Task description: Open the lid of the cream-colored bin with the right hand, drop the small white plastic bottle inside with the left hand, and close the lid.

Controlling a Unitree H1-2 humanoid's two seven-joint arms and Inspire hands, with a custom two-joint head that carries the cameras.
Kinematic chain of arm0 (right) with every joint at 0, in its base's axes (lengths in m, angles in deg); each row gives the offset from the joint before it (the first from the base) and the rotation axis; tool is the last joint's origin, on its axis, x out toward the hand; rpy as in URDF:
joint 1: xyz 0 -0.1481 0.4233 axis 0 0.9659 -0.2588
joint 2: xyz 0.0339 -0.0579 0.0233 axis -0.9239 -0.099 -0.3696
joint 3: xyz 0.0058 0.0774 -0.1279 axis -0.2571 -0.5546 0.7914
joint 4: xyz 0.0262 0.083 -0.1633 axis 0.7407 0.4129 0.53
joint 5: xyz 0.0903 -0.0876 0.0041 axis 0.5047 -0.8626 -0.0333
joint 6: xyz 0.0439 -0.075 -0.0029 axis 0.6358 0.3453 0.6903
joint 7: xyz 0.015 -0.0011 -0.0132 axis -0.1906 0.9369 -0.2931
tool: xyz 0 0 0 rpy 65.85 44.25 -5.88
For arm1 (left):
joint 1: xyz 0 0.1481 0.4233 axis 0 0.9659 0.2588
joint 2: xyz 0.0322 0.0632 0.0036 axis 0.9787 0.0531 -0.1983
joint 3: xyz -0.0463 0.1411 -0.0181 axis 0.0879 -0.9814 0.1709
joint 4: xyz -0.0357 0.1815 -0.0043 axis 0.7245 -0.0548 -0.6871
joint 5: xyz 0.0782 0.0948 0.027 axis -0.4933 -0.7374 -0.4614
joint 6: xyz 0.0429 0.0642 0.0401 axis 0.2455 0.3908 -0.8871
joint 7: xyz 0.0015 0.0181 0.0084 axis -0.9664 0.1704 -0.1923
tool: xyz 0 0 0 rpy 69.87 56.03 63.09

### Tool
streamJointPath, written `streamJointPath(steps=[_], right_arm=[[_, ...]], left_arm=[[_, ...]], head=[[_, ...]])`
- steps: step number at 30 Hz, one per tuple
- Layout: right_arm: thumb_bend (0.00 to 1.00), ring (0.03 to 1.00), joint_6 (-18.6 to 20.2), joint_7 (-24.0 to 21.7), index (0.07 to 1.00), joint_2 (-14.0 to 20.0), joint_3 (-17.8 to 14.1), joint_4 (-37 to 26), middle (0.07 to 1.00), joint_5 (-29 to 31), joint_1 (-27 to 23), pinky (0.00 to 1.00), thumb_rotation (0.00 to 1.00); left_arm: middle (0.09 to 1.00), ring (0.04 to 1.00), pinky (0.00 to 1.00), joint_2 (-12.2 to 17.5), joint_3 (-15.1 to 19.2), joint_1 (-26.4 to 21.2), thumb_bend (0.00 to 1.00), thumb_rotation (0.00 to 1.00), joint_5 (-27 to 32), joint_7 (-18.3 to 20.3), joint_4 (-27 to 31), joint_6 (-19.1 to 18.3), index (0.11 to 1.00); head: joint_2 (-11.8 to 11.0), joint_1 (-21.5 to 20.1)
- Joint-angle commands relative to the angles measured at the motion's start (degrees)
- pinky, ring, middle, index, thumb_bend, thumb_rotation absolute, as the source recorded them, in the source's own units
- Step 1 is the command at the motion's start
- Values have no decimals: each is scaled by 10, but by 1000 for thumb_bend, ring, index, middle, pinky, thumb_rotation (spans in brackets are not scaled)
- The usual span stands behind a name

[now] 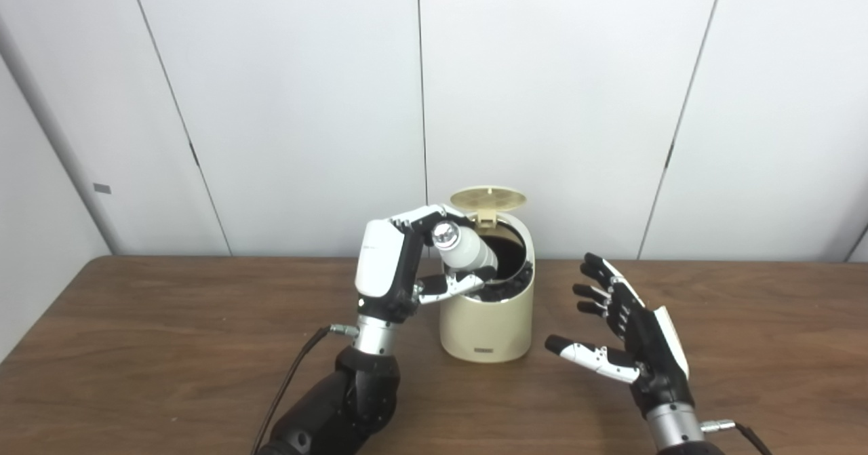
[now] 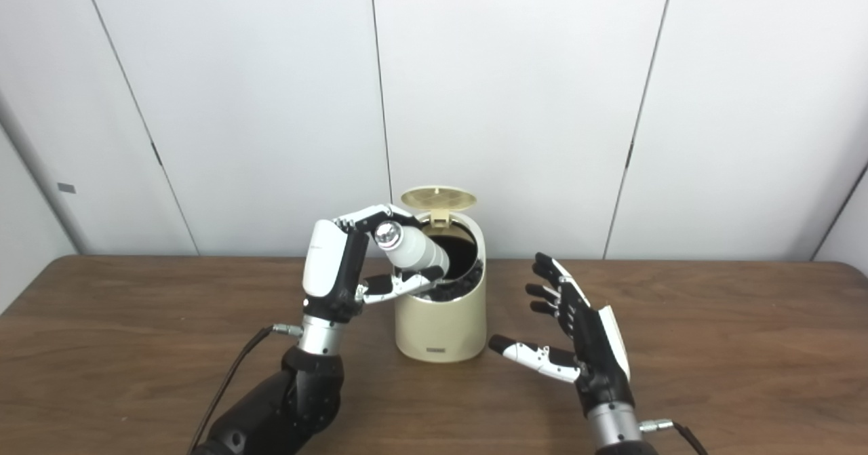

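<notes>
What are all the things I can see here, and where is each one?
Bin: one, cream-coloured, standing on the middle of the table, its opening dark inside.
Lid: one, cream-coloured, hinged at the back of the bin and standing open.
Bottle: one, small, white with a shiny silver end, tilted with its lower end in the bin's opening, held by the left hand.
Table: one, dark brown wood grain, filling the lower part of the view.
Wall panels: several, pale grey-white, behind the table.
Left hand: one, white and black, left of the bin, closed around the bottle.
Right hand: one, black and white, right of the bin, open, holding nothing.
</notes>
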Motion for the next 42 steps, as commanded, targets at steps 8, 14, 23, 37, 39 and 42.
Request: streamJointPath(steps=[8,14,23,37,39,42], right_arm=[[854,800,-4,-2,884,-1,1,-32,884,-1,-13,740,243],[851,800,-5,-4,881,-1,1,-32,883,3,-13,739,237],[854,800,-5,-5,879,-2,3,-30,879,1,-14,742,223],[860,789,-8,-8,877,4,10,-28,871,-2,-14,725,235],[861,789,-7,-8,877,3,10,-28,871,-1,-14,727,232],[868,790,-5,-8,878,3,10,-27,870,0,-14,730,235]], left_arm=[[486,407,362,3,4,-21,501,0,16,17,-2,10,529],[506,414,404,3,22,-17,499,0,7,42,6,10,546],[506,420,415,6,31,-15,499,0,9,52,15,10,546],[513,419,427,-3,55,-9,499,0,5,78,30,10,546],[505,478,441,-5,61,-9,525,0,-11,79,31,10,604],[644,560,475,-7,72,-7,822,34,-32,90,32,9,689]], head=[[3,0],[3,2],[4,4],[4,9],[4,9],[5,9]])
